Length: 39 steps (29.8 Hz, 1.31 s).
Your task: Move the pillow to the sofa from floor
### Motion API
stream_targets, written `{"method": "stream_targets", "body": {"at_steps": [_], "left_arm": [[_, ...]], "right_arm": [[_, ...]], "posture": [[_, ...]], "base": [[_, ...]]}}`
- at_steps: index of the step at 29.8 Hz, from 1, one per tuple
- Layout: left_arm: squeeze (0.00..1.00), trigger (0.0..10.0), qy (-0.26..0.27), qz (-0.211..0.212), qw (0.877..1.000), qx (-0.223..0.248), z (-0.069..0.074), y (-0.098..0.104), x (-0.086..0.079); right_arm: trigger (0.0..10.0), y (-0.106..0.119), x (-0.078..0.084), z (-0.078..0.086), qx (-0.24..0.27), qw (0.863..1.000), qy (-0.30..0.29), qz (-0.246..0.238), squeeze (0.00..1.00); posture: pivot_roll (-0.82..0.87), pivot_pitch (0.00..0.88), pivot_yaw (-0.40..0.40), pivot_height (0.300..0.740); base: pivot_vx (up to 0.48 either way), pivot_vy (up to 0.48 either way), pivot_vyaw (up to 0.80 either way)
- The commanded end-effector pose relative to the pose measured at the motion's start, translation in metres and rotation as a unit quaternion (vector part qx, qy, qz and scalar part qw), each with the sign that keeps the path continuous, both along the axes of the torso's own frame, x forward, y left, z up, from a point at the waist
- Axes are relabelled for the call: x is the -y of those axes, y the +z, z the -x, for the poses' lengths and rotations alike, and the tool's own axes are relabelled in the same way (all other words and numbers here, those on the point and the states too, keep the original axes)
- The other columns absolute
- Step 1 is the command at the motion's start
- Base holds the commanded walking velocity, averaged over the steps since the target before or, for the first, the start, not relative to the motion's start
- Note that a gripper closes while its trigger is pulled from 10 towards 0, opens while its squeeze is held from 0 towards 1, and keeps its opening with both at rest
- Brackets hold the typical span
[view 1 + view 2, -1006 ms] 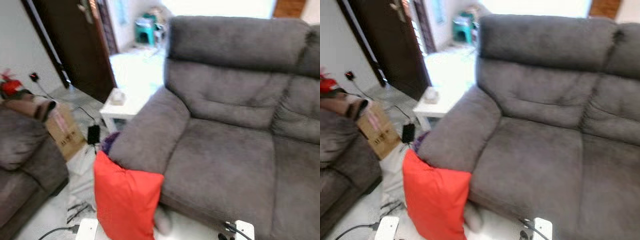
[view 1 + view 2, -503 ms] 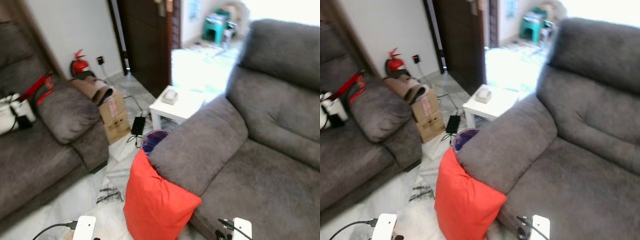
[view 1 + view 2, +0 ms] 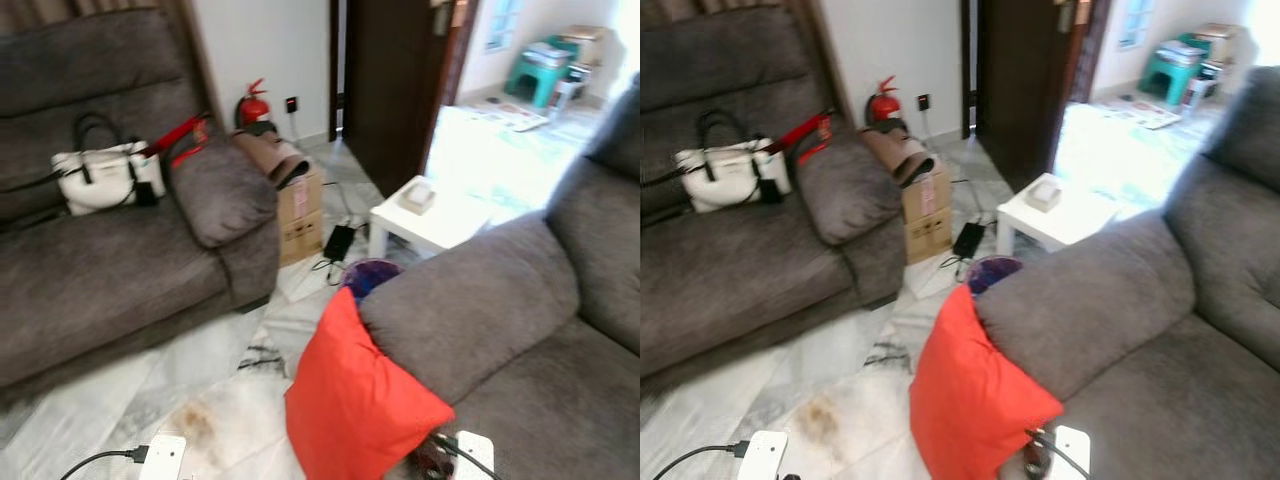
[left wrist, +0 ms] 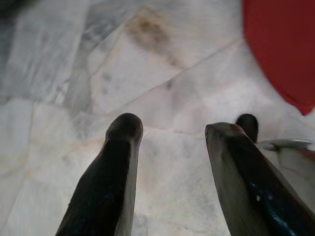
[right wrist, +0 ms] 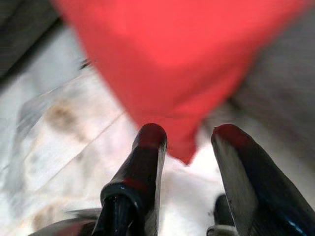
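Where marble floor (image 3: 200,400) spreads, pillow (image 3: 355,405), sofa (image 3: 500,300)

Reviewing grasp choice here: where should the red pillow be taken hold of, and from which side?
Probably the red pillow by its raised top corner, approached from the open floor side: it stands tilted on edge, its far side leaning against the sofa armrest.

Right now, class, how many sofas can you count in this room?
2. One grey sofa stands on the left with a white handbag on it; the other grey sofa is on the right, with the red pillow leaning against its arm.
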<state>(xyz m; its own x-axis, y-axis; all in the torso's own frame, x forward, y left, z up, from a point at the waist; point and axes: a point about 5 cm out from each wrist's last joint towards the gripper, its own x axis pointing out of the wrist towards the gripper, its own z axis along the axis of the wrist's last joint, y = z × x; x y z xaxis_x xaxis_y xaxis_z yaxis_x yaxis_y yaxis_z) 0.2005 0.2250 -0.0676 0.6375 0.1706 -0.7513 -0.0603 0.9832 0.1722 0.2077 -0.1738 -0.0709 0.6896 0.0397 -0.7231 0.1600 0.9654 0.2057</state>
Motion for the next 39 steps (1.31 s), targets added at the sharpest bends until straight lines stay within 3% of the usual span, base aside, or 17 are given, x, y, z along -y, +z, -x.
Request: {"method": "stream_targets", "body": {"at_steps": [1,7,9,11,13,15,16,20,24,28,35,39], "left_arm": [[0.00,10.0,0.002,-0.003,1.000,-0.006,0.003,-0.001,-0.001],[0.00,10.0,-0.006,-0.010,1.000,0.022,-0.009,0.006,-0.003],[0.00,10.0,-0.015,-0.018,0.997,0.077,-0.030,0.021,-0.002],[0.00,10.0,-0.018,-0.020,0.995,0.097,-0.037,0.027,-0.002],[0.00,10.0,-0.030,-0.030,0.989,0.145,-0.055,0.042,-0.001],[0.00,10.0,-0.033,-0.032,0.986,0.160,-0.059,0.047,-0.001],[0.00,10.0,-0.044,-0.037,0.979,0.193,-0.066,0.055,0.000],[0.00,10.0,-0.066,-0.045,0.970,0.230,-0.069,0.062,0.003],[0.00,10.0,-0.081,-0.045,0.961,0.260,-0.056,0.060,0.005],[0.00,10.0,-0.076,-0.044,0.958,0.273,-0.052,0.060,0.005],[0.00,10.0,-0.070,-0.041,0.944,0.319,-0.066,0.076,0.009],[0.00,10.0,-0.099,-0.049,0.932,0.346,-0.074,0.087,0.015]], "right_arm": [[10.0,-0.002,0.005,0.004,-0.005,1.000,-0.003,0.006,0.00],[10.0,0.001,0.004,-0.001,0.006,1.000,-0.013,-0.004,0.00],[10.0,0.009,0.003,-0.013,0.036,0.999,-0.014,-0.010,0.00],[10.0,0.012,0.002,-0.017,0.048,0.999,-0.011,-0.011,0.00],[10.0,0.021,0.001,-0.029,0.081,0.997,-0.005,-0.009,0.00],[10.0,0.023,0.002,-0.031,0.090,0.996,-0.006,-0.007,0.00],[10.0,0.029,0.005,-0.037,0.112,0.994,-0.011,0.000,0.00],[10.0,0.039,0.010,-0.045,0.161,0.987,-0.025,-0.003,0.00],[10.0,0.047,0.014,-0.045,0.215,0.976,-0.025,0.005,0.00],[10.0,0.051,0.015,-0.047,0.237,0.971,-0.031,0.007,0.00],[10.0,0.058,0.008,-0.054,0.255,0.966,-0.038,-0.003,0.00],[10.0,0.067,0.010,-0.063,0.282,0.957,-0.058,-0.011,0.00]], "posture": [[0.09,0.079,0.072,0.740],[0.09,0.079,0.071,0.740],[0.09,0.087,0.070,0.740],[0.09,0.087,0.070,0.740],[0.09,0.088,0.072,0.740],[0.09,0.087,0.073,0.740],[0.09,0.086,0.074,0.740],[0.09,0.091,0.076,0.740],[0.07,0.089,0.081,0.740],[0.07,0.087,0.079,0.740],[0.08,0.072,0.075,0.740],[0.08,0.079,0.080,0.740]], "base": [[0.000,0.000,0.80],[0.000,0.000,0.22],[0.000,0.000,0.00],[0.000,0.000,0.00],[0.000,0.000,0.00],[0.000,0.000,0.00],[0.000,0.000,0.00],[0.000,0.000,0.00],[0.000,0.000,0.00],[0.000,0.000,0.00],[0.000,0.000,0.00],[0.000,0.000,0.00]]}}
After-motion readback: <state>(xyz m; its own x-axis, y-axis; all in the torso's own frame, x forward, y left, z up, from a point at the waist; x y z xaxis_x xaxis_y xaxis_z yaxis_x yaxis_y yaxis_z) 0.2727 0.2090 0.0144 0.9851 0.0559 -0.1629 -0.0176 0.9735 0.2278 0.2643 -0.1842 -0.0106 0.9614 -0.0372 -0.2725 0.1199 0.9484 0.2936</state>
